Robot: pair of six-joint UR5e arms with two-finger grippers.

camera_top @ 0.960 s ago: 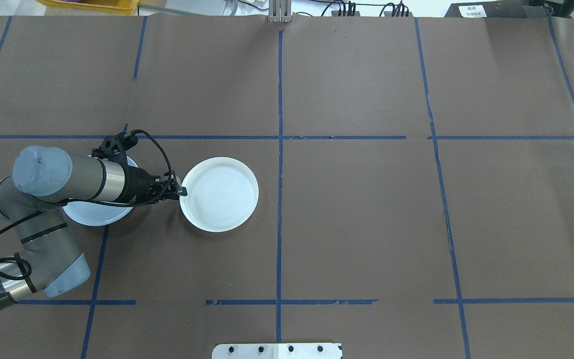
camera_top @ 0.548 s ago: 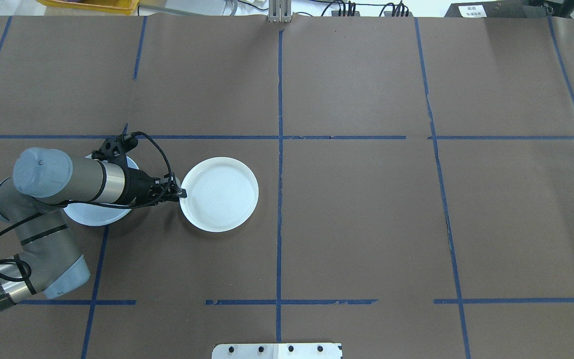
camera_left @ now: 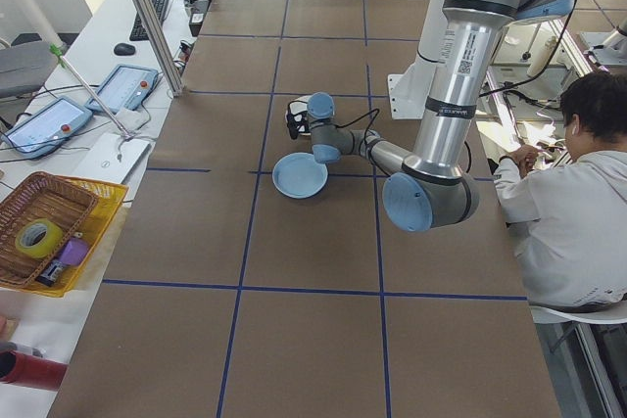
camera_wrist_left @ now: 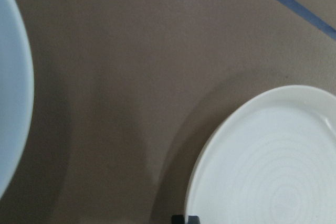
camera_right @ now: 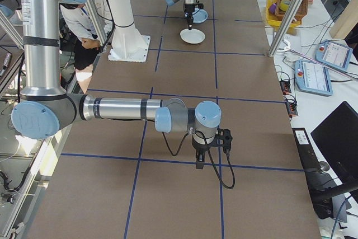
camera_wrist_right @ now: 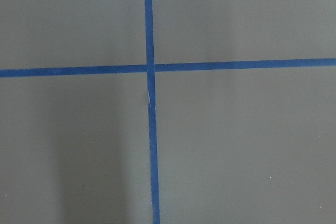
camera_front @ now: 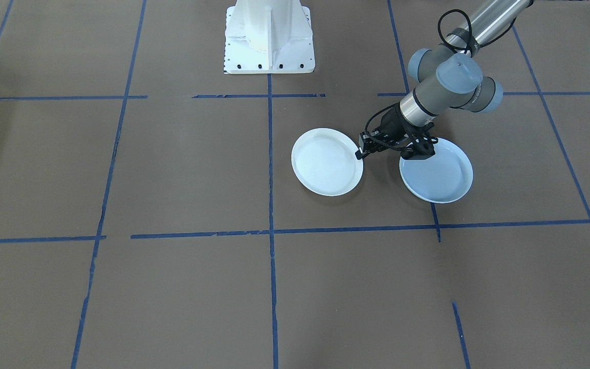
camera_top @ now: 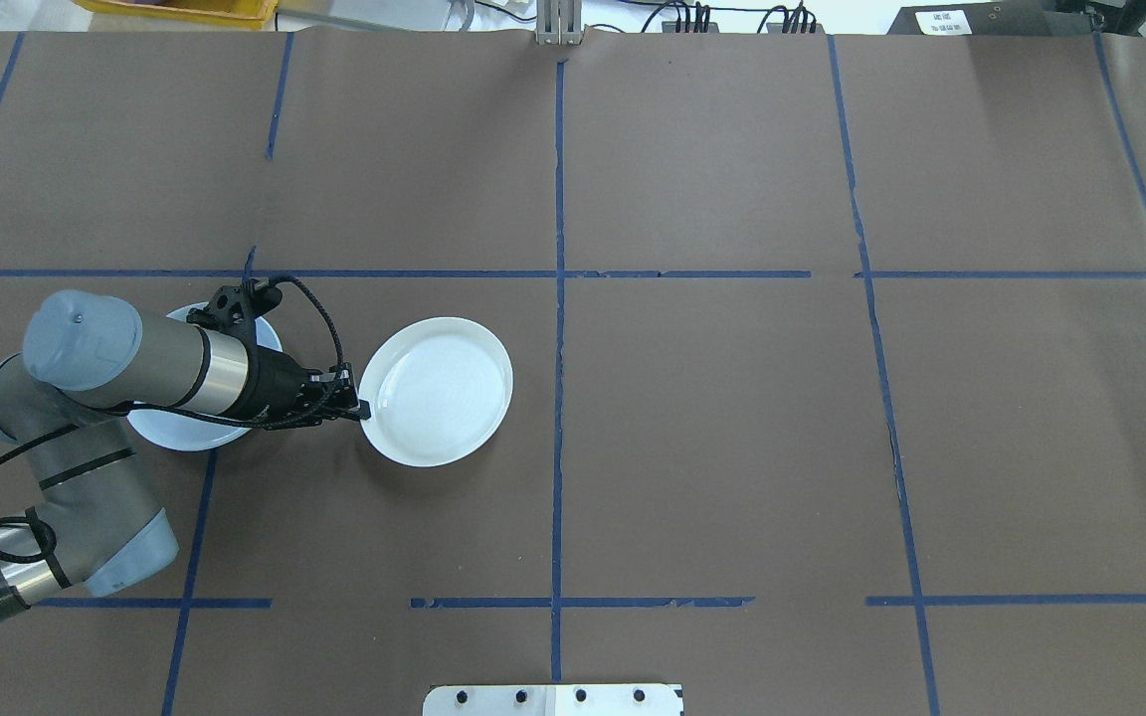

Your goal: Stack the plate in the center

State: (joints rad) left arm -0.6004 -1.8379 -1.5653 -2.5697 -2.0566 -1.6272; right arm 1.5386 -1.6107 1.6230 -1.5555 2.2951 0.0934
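Observation:
A pale plate with concentric ring ridges point(camera_top: 437, 391) point(camera_front: 327, 163) point(camera_wrist_left: 273, 166) lies left of the table's middle. My left gripper point(camera_top: 362, 406) point(camera_front: 359, 154) is shut on the rim nearest the arm, and that edge looks slightly raised. The light-blue smooth plate, the center point(camera_top: 170, 433) point(camera_front: 441, 177) point(camera_left: 300, 175), rests flat beside it, partly hidden under my left wrist in the overhead view. Its edge shows at the left of the left wrist view point(camera_wrist_left: 10, 103). My right gripper point(camera_right: 198, 165) hangs over bare table far from the plates; I cannot tell whether it is open or shut.
Blue tape lines point(camera_top: 558, 298) divide the brown table cover into squares. The white robot base point(camera_front: 269, 36) stands at the robot's side. A person point(camera_left: 578, 203) sits beside the table. A wicker basket on a yellow tray point(camera_left: 49, 232) sits off the table's left end.
My left gripper has shifted a little toward the robot at the ridged plate's rim, and the plate has moved and tipped slightly with it. The light-blue plate has stayed put.

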